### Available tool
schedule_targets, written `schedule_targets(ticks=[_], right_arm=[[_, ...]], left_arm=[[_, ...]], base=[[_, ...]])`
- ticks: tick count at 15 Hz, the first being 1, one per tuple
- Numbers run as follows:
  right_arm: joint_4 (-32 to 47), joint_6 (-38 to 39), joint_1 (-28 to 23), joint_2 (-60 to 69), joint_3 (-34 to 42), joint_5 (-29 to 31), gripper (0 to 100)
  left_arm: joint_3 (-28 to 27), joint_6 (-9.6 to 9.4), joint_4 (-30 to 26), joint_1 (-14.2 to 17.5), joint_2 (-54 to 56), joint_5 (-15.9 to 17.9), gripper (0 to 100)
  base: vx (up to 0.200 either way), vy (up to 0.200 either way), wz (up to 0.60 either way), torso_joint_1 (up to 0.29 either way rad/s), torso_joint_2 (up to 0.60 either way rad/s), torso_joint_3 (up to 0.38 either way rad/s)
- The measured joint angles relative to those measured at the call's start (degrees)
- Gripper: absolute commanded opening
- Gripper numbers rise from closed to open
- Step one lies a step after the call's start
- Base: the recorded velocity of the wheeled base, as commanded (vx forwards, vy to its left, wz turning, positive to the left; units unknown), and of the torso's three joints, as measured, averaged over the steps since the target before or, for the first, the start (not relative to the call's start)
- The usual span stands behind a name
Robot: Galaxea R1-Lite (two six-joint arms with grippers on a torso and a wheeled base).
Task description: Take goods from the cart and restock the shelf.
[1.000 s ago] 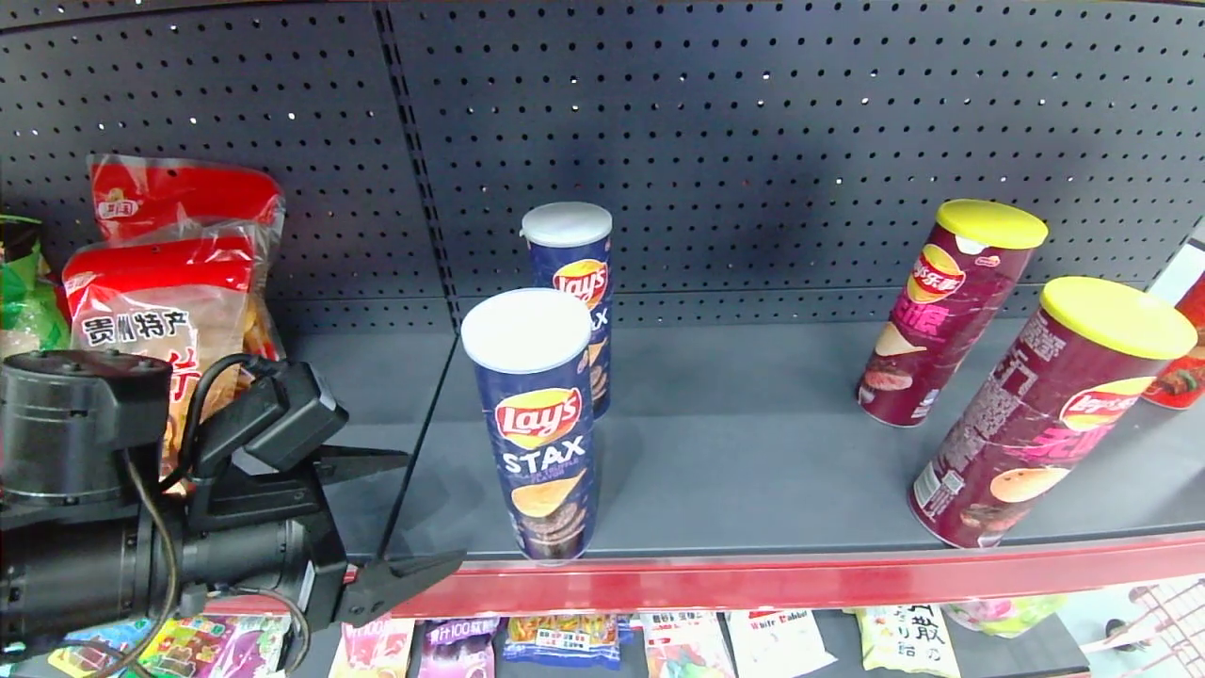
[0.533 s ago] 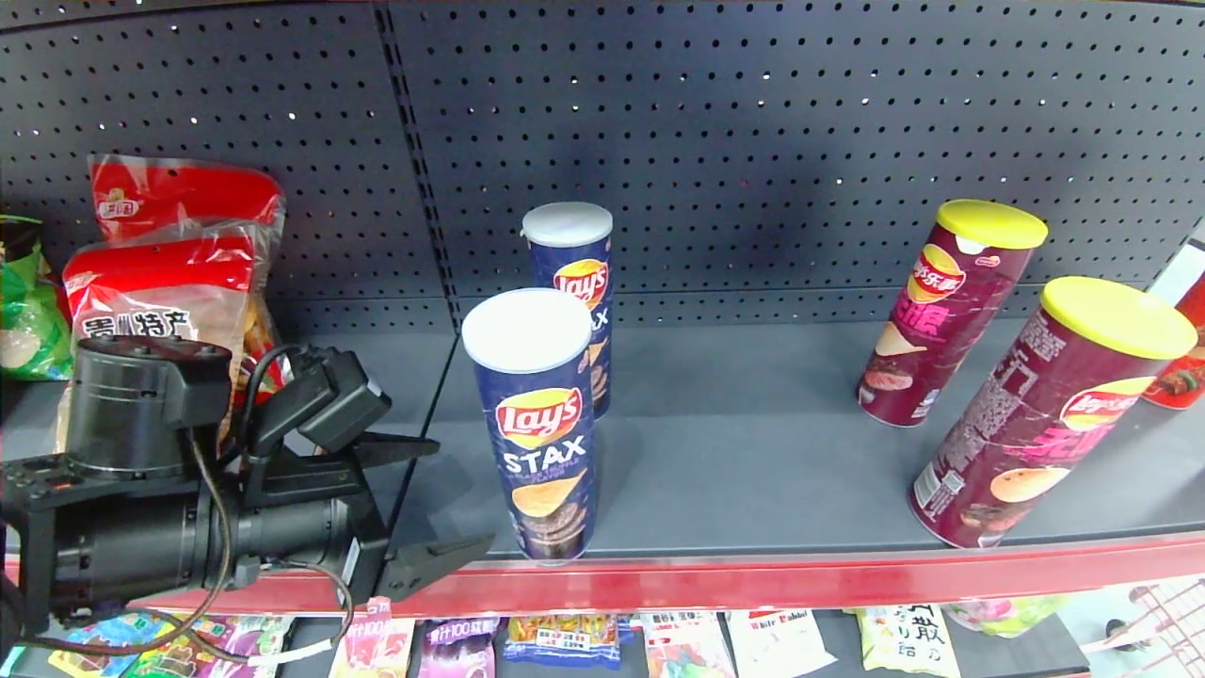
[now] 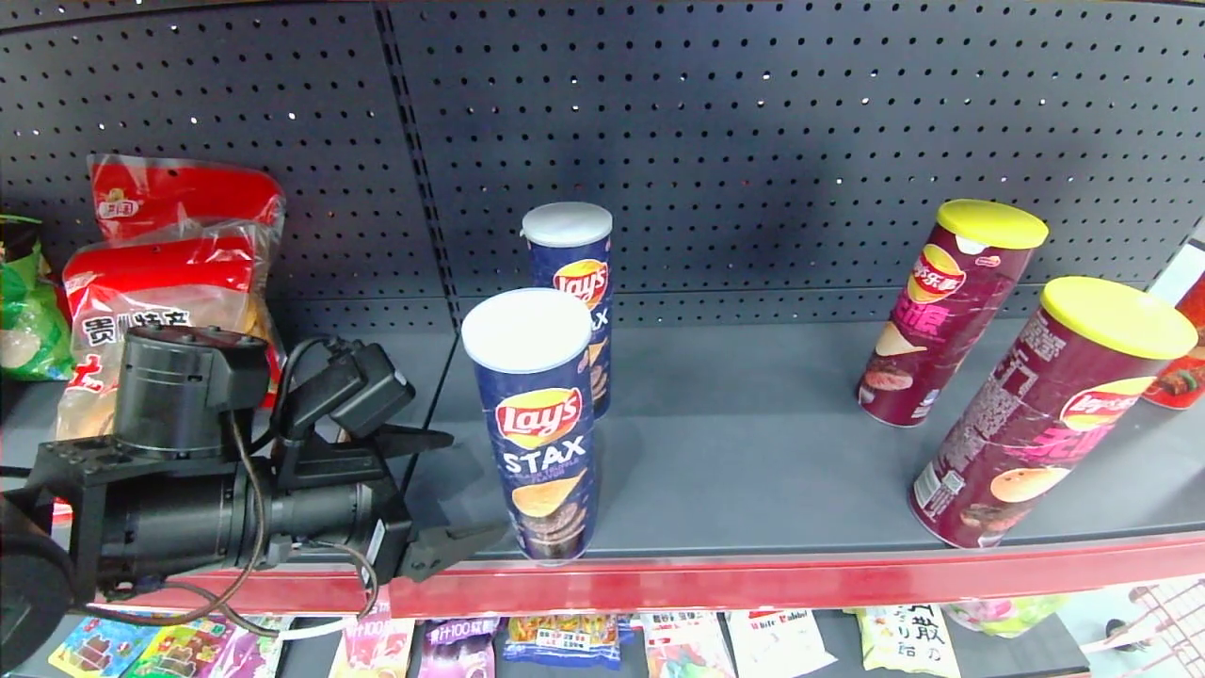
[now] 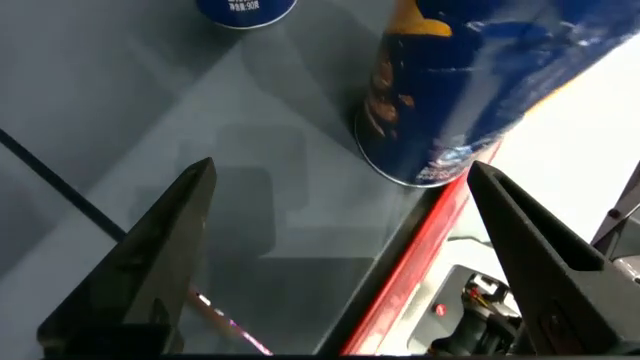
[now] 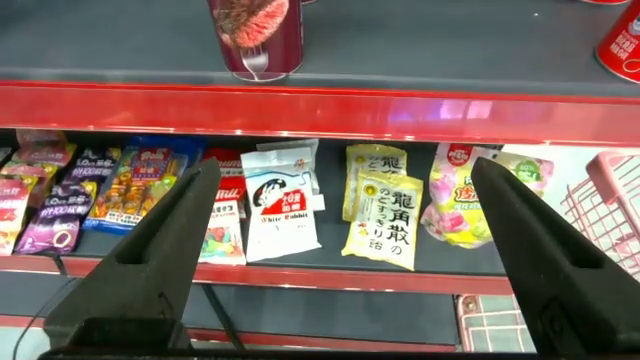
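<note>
Two blue chip cans stand upright on the grey shelf (image 3: 753,461), one at the front edge (image 3: 541,424) and one behind it (image 3: 570,282). My left gripper (image 3: 475,490) is open and empty, just left of the front can, low over the shelf's red lip. In the left wrist view the left gripper (image 4: 350,250) has that can's base (image 4: 430,130) just beyond its spread fingers. My right gripper (image 5: 345,230) is open and empty, below the shelf edge, with a maroon can (image 5: 255,35) above it.
Two maroon cans with yellow lids (image 3: 951,311) (image 3: 1045,414) stand on the right. Red snack bags (image 3: 169,273) fill the left of the shelf. Small snack packets (image 5: 385,205) lie on the lower shelf. A pink cart (image 5: 610,200) is off to the right.
My left arm has moved right, bringing its open gripper close to the front blue can. The cans have not moved.
</note>
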State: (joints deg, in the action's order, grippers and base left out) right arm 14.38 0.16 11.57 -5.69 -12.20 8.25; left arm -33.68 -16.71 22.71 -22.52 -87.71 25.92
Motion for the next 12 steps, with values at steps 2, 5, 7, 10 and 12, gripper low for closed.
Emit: schedule_targets(ticks=[2,5,7,10,12], right_arm=[[0.0,0.0,0.0,0.2,0.4,0.0,100],[-0.1,0.1,0.0,0.2,0.6,0.0,100],[-0.1,0.1,0.0,0.3,0.6,0.0,100],[-0.1,0.1,0.0,0.2,0.6,0.1,100],[-0.2,0.1,0.0,0.3,0.9,0.1,100]], left_arm=[[-0.4,0.0,0.6,0.0,-0.8,0.0,100],[-1.7,-0.09,1.2,0.0,-2.1,-0.5,100],[-2.2,-0.11,1.1,0.0,-2.9,-0.6,100],[-2.4,-0.15,1.1,0.0,-3.5,-0.6,100],[-2.7,-0.17,1.1,0.0,-3.8,-1.0,100]], base=[[0.0,0.0,0.0,0.0,0.0,0.0],[0.0,0.0,0.0,0.0,0.0,0.0],[0.0,0.0,0.0,0.0,0.0,0.0],[0.0,0.0,0.0,0.0,0.0,0.0],[0.0,0.0,0.0,0.0,0.0,0.0]])
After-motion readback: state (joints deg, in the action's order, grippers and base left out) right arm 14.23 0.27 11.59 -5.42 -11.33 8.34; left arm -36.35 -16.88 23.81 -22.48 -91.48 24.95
